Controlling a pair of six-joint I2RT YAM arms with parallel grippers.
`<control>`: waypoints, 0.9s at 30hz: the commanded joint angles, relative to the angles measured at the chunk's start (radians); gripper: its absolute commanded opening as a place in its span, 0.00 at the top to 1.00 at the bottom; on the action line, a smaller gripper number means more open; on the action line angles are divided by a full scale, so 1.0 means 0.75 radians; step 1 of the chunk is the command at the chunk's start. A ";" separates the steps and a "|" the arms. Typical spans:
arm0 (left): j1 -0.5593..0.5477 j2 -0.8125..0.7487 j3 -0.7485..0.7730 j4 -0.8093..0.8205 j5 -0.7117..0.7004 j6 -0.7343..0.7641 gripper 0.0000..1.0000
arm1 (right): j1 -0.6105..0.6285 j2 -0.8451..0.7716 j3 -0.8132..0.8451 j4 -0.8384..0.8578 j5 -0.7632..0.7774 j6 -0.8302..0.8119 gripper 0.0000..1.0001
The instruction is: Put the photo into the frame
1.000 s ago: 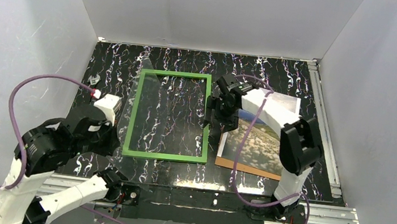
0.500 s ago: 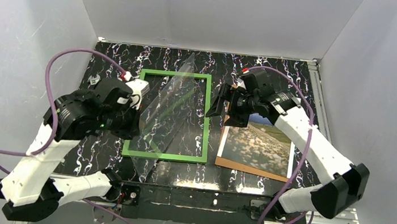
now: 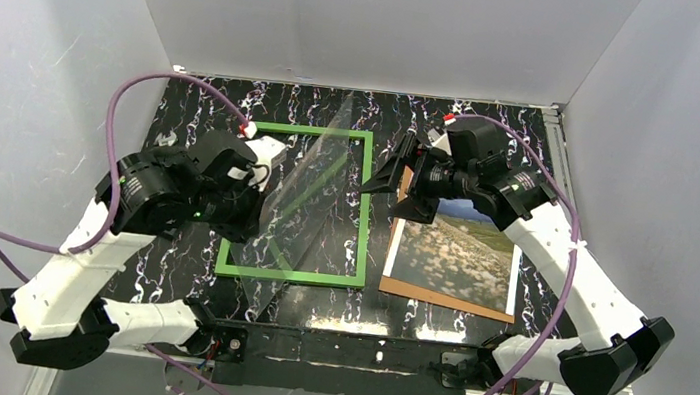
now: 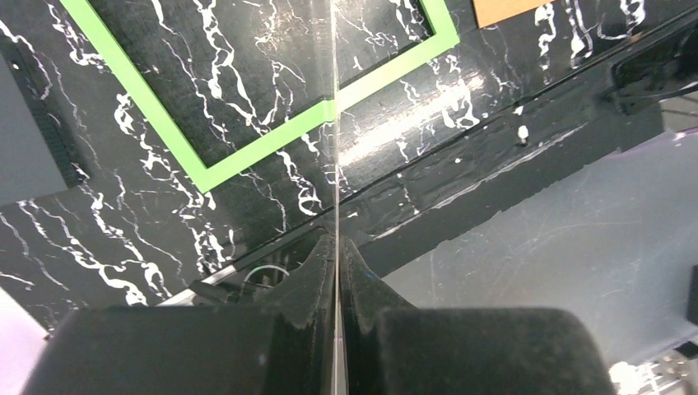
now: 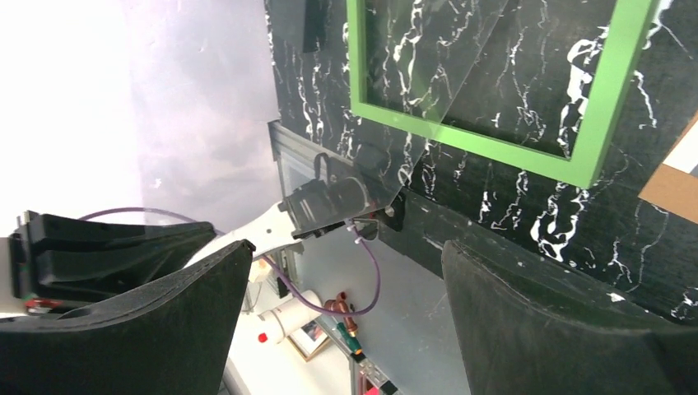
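Top external view: my left claw (image 3: 246, 207) is pinched tight on a clear sheet (image 3: 313, 178), which stands tilted on edge over the frame (image 3: 291, 275). The frame lies flat in the middle of the desk (image 3: 201, 109), and the desk's black marbled surface shows through its opening. The photo (image 3: 460, 256) lies face up toward the desk's right edge on a brown backing board (image 3: 435, 296), just beside the frame's right rail but not touching it. My right claw (image 3: 399, 189) is spread wide, grips nothing, and hovers over the photo's far end. In the left wrist view the sheet runs edge-on between my fingers (image 4: 313, 271).
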 commanded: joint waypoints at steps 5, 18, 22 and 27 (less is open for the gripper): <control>-0.168 0.085 0.042 -0.100 -0.200 0.043 1.00 | 0.008 0.110 0.239 -0.024 -0.081 0.053 0.06; -0.398 0.204 0.069 -0.033 -0.318 -0.006 1.00 | 0.063 0.175 0.311 -0.086 -0.057 0.104 0.06; -0.457 0.245 0.074 -0.031 -0.350 -0.014 1.00 | 0.091 0.182 0.289 -0.029 -0.054 0.138 0.06; -0.502 0.263 0.072 -0.010 -0.384 -0.032 1.00 | 0.121 0.243 0.332 -0.109 -0.016 0.125 0.06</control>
